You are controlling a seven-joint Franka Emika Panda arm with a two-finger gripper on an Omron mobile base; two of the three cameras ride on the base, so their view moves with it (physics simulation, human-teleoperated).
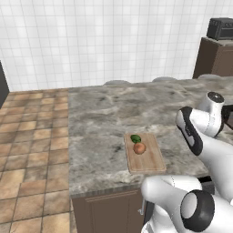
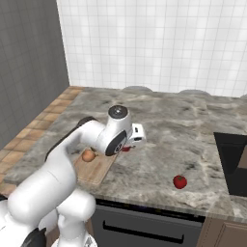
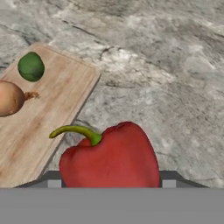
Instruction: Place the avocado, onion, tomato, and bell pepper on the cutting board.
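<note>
grey marble counter [image 1: 100, 118], toaster oven [image 1: 220, 28]

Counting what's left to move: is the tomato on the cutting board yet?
No, the tomato sits on the counter, far from the cutting board.

Wood, stone and smooth-skinned produce on the counter

The cutting board [image 3: 52, 109] is light matt wood with straight visible grain, lying on a grey-brown marbled stone counter [image 1: 100, 123] with a dull, mottled finish. On the board, the avocado [image 3: 31, 66] looks matt dark green and the onion [image 3: 8, 98] has smooth, pale tan skin. Just beside the board, the bell pepper [image 3: 111, 159] is glossy, smooth red with a waxy green stem. Well apart from the board, the tomato [image 2: 180, 182] shines smooth red.
</note>
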